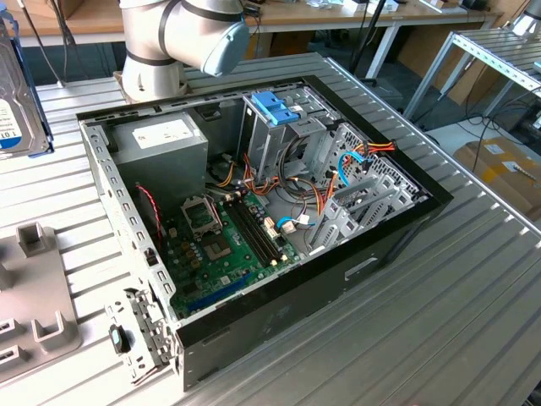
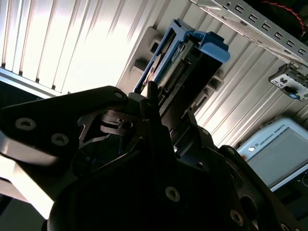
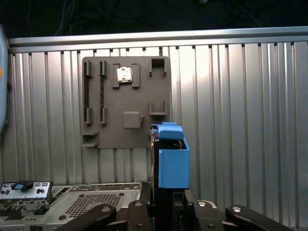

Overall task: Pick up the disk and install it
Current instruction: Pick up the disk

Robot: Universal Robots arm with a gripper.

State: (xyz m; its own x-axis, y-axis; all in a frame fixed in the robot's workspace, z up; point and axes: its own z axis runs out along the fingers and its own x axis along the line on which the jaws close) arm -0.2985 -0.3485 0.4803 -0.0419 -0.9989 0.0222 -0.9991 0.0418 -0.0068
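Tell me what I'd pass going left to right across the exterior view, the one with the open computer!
the disk → grey box with white sticker → blue-handled cage → orange wires → cardboard box

Blue-framed disk (image 3: 173, 163), apparently held in jaws, grey fixture plate (image 3: 111, 134) on ribbed tbl (image 3: 240, 120)

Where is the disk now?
The disk is held in the end effector in both wrist views, near the grey holder plate; at the exterior view's left edge.

Cut-off characters show on the disk (image 1: 17, 93) at the exterior view's left of the computer case (image 1: 279, 330), unreadable print on the sticker (image 1: 161, 134) inside, and a maker's name on the tablet (image 2: 279, 149).
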